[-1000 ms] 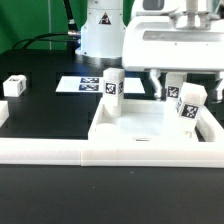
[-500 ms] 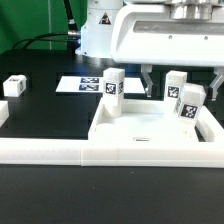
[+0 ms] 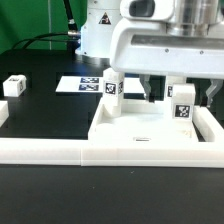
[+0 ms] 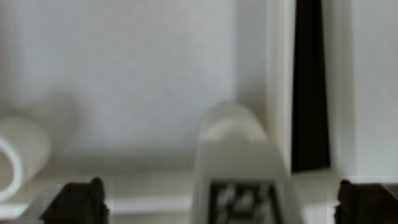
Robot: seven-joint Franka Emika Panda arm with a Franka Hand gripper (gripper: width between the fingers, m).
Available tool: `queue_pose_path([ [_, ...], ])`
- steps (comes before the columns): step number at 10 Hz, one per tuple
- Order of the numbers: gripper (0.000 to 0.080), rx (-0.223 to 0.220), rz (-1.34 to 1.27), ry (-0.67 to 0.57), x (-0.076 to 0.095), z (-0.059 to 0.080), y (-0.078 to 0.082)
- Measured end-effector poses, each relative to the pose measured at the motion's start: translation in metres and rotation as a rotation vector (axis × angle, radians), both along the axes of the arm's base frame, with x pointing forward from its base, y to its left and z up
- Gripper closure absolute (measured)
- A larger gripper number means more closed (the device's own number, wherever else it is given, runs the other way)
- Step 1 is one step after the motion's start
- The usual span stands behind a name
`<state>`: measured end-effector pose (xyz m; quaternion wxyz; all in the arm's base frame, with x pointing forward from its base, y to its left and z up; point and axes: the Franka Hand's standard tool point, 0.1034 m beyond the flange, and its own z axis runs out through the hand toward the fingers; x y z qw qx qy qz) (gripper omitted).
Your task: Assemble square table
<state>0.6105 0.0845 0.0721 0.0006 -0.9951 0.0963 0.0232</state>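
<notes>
The square tabletop (image 3: 140,128) lies white and rim-up behind the front rail. Three tagged legs stand upright on it, one at its back left corner (image 3: 113,85) and two toward the exterior view's right (image 3: 182,104). My gripper (image 3: 180,92) hangs open over the front right leg, one dark finger (image 3: 148,90) on each side and no contact visible. In the wrist view this leg (image 4: 237,165) rises between the fingertips (image 4: 80,200) of the gripper (image 4: 226,203), with the tabletop (image 4: 143,80) beyond it. A loose leg (image 3: 14,86) lies on the black table at the left.
The long white border rail (image 3: 60,151) runs across the front. The marker board (image 3: 85,85) lies flat behind the tabletop, before the robot base (image 3: 100,35). Another white part (image 3: 2,112) shows at the left edge. A rounded white shape (image 4: 18,155) sits beside the straddled leg.
The gripper has come down and shifted toward the exterior view's left, so its open fingers now flank the front right leg. That leg has turned and shifted left; the other parts have stayed in place.
</notes>
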Motion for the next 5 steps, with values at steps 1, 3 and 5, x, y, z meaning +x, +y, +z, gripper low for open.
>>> queue_pose_path([
  [1, 0.0254, -0.002, -0.035, -0.004, 0.0017, 0.0008, -0.0020],
  [3, 0.0396, -0.006, -0.126, -0.002, 0.0010, -0.0002, -0.0018],
  [5, 0.0515, -0.013, -0.270, 0.000, 0.0008, -0.0006, -0.0021],
])
